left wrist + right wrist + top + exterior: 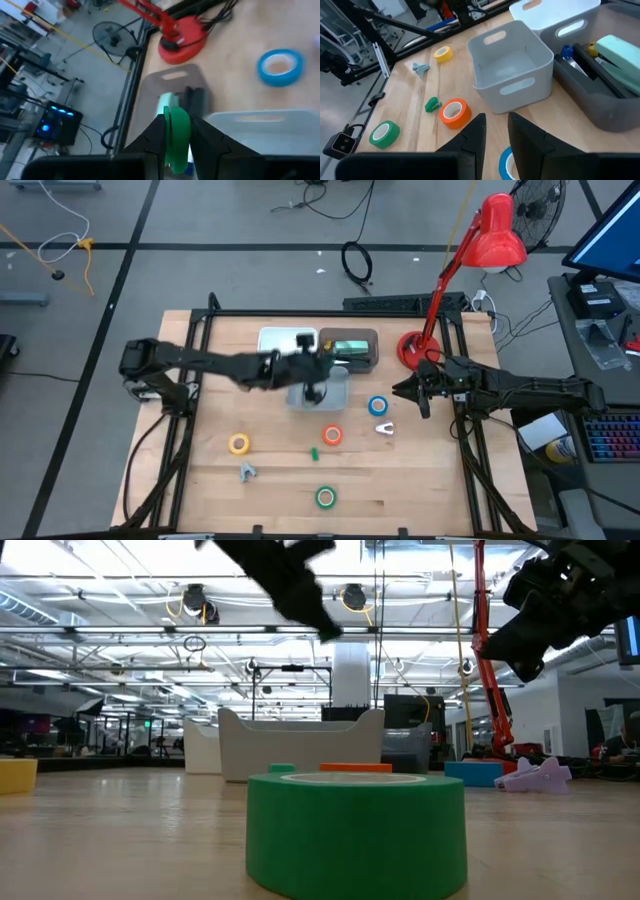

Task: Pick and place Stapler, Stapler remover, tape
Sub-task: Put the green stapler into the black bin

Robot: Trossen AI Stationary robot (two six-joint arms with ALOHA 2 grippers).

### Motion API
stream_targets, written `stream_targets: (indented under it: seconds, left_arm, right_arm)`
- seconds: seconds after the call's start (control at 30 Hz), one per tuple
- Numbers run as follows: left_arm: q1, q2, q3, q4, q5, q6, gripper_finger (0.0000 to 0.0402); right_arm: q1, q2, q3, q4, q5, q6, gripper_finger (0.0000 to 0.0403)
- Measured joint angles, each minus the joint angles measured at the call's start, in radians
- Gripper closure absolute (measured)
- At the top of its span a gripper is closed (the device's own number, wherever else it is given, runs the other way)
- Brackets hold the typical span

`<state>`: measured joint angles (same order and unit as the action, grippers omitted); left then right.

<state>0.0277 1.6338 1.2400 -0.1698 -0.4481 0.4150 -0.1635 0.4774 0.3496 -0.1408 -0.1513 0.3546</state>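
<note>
Tape: four rolls flat on the wooden table [200, 480], well apart from one another: yellow roll [238, 443] toward the left arm's side, orange roll [332, 435] mid-table, blue roll [378, 406] toward the right arm's side, green roll [325, 497] nearest the front edge. Stapler [348, 347], mint green, lies inside the dark grey bin [372, 360] at the back of the table, with small blue and yellow items beside it in the same bin. A light grey bin [335, 395] sits just in front of it and a white bin [275, 338] beside it. Left gripper [176, 125] hangs above these bins, fingers clenched on a small green piece [176, 137]; what the piece is cannot be told. Right gripper [496, 122] hovers just beside and above the blue roll, fingers narrowly parted with nothing between them. Loose on the table: a small green bit [313, 452] near the orange roll, a grey plane-shaped bit [247, 471] near the yellow roll, a pale lilac piece [385, 428] just in front of the blue roll. A red desk lamp [410, 350] stands at the back corner on the right arm's side.
</note>
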Motion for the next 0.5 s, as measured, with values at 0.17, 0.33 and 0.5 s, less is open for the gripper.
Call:
stream_targets:
  seconds: [0.17, 0.33, 0.5]
  left_arm:
    - [0.154, 0.074, -0.003, 0.053, 0.143, 0.044, 0.0334]
    - [0.229, 0.141, 0.003, 0.124, 0.196, 0.004, 0.0333]
    - [0.244, 0.205, 0.124, 0.019, 0.209, -0.062, 0.0333]
  right_arm:
    - [0.000, 0.000, 0.000, 0.006, 0.021, 0.001, 0.0330]
    - [-0.002, 0.000, 0.000, 0.002, 0.050, 0.033, 0.0330]
    - [-0.003, 0.000, 0.000, 0.001, 0.053, 0.070, 0.0330]
